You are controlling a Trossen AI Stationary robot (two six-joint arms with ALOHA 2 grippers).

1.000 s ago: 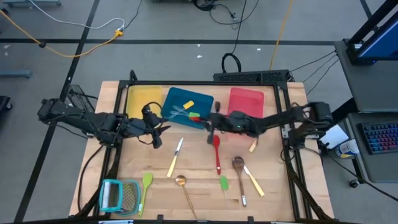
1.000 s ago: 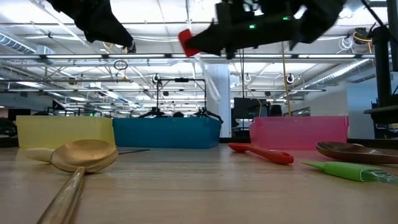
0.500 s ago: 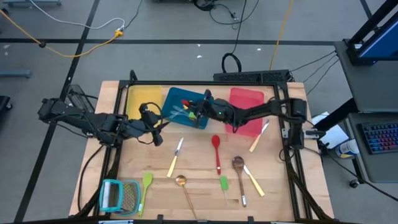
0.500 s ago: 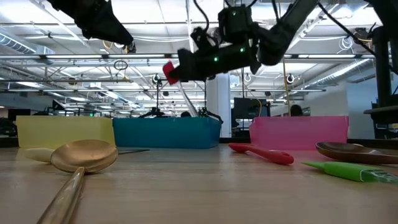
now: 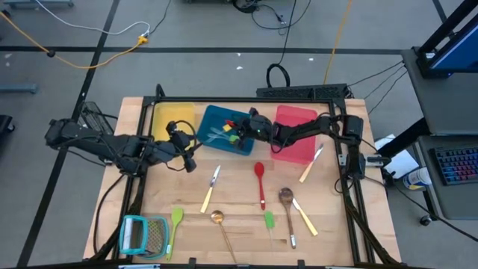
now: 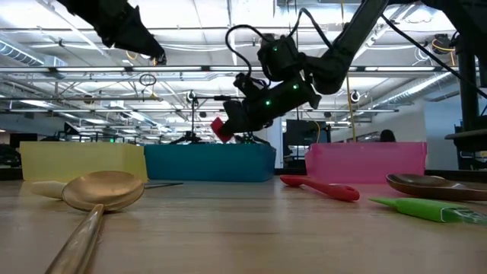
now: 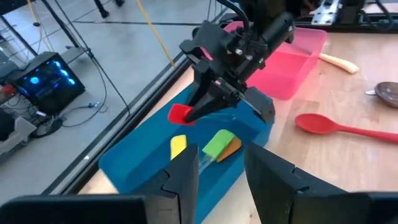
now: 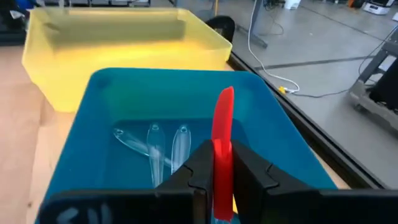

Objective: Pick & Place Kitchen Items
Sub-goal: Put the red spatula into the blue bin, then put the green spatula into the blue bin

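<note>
My right gripper [image 5: 242,134] is over the blue tray [image 5: 213,116], shut on a small red-tipped tool [image 8: 222,127]; its red end also shows in the low view [image 6: 219,128] and in the left wrist view [image 7: 180,113]. In the tray lie clear utensils [image 8: 155,146] and yellow, green and orange pieces [image 7: 214,146]. My left gripper [image 5: 192,154] hangs open beside the tray's near left corner, with nothing between its fingers [image 7: 186,180]. My right gripper pinches the red tool between its two fingers, at the tool's near part [image 8: 216,163]. The flat red blade sticks out past the fingertips, edge up. The fingers slant slightly down toward the table's left. The tool hangs clear, above the blue tray's inside.
A yellow tray [image 5: 173,116] and a pink-red tray [image 5: 299,119] flank the blue one. On the wood lie a red spoon [image 5: 260,183], a cream-handled knife [image 5: 210,188], a brass spoon [image 5: 220,224], green spatulas [image 5: 176,223], a wooden spoon [image 5: 286,198] and a teal grater [image 5: 142,235].
My right gripper has carried the red tool from above the red spoon toward the table's far left, over the blue tray, and has sunk lower. It has stayed shut on the tool.
</note>
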